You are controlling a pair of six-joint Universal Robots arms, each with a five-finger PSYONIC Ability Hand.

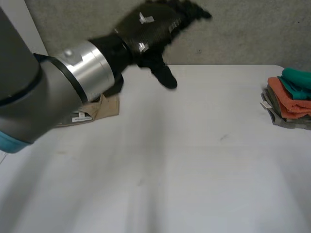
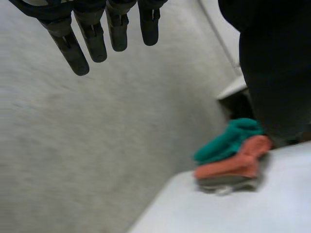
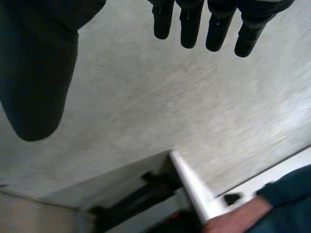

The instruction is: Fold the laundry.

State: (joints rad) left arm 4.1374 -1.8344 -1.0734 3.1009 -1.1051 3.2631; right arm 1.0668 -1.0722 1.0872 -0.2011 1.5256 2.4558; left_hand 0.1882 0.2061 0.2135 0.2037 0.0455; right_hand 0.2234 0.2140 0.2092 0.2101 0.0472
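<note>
The left hand (image 1: pixel 150 26) hangs raised in the upper middle of the head view, fingers straight and thumb apart, holding nothing. The right hand (image 3: pixel 217 29) is likewise spread and empty. The stack of folded laundry (image 1: pixel 290 99) — teal over orange over grey — sits on the white table (image 1: pixel 194 160) at the frame's right edge, well apart from the left hand.

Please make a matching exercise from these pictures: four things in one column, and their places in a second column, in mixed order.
Things:
1 teal cloth
2 orange cloth
3 grey cloth
4 beige garment

Places:
a lowest of the three cloths
b partly hidden by the left arm
c topmost of the three cloths
d between the two other cloths

Pairs: 1-c, 2-d, 3-a, 4-b.
</note>
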